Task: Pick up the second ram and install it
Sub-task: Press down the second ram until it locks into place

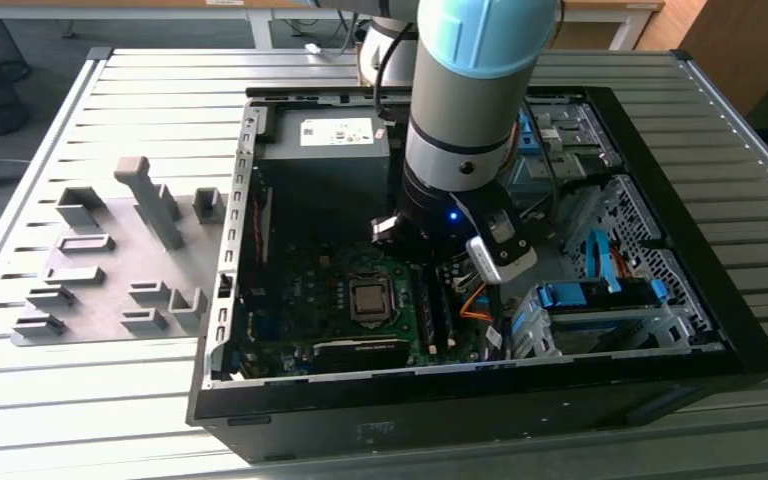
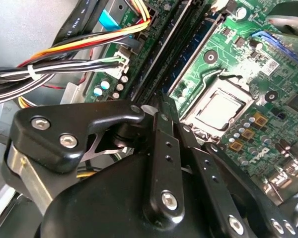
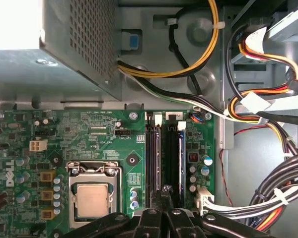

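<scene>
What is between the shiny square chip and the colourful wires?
In the first wrist view, the black memory slots stand between the processor and the wire bundle; the pincer sits at them.

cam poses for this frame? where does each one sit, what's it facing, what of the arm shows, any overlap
Exterior view: off the arm, above, looking down at the open computer case; the arm reaches inside.
First wrist view: on the arm, facing the motherboard; gripper at the RAM slots.
Second wrist view: on the arm, oblique, close behind the gripper.
Shared: both wrist views show the CPU socket and cable bundle.
</scene>
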Robot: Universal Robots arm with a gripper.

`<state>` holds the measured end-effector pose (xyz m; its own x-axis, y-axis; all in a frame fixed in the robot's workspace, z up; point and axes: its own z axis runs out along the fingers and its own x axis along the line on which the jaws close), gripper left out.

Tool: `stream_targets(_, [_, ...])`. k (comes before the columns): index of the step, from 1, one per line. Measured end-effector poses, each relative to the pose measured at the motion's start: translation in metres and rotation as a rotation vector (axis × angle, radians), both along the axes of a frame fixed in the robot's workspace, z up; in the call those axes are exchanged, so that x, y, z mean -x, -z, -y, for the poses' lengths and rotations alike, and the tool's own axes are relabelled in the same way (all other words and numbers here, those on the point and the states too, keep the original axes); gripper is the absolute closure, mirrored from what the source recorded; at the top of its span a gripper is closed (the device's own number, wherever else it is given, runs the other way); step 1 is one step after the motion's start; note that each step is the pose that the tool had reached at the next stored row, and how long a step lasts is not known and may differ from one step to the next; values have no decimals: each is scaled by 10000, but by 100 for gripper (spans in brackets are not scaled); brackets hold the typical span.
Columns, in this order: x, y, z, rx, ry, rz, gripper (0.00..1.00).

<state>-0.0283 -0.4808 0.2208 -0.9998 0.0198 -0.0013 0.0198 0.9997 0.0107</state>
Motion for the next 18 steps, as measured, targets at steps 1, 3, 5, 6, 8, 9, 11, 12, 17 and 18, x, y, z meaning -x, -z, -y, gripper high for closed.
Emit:
stream_targets(1, [0, 9, 1, 7, 0, -3, 89])
stream_targets(3, [0, 31, 1, 9, 0, -3, 89])
stream_targets(5, [1, 59, 1, 5, 0, -2, 89])
stream_targets(6, [0, 63, 1, 4, 1, -2, 89])
stream_targets(8, [0, 51, -2, 3, 1, -2, 89])
stream_targets(9, [-1, 33, -5, -23, 1, 6, 89])
stream_targets(11, [2, -52, -3, -15, 0, 3, 89])
stream_targets(12, [4, -102, 0, -2, 0, -1, 89])
stream_targets(17, [11, -219, -1, -5, 1, 0, 89])
stream_targets(18, [11, -218, -1, -7, 0, 0, 89])
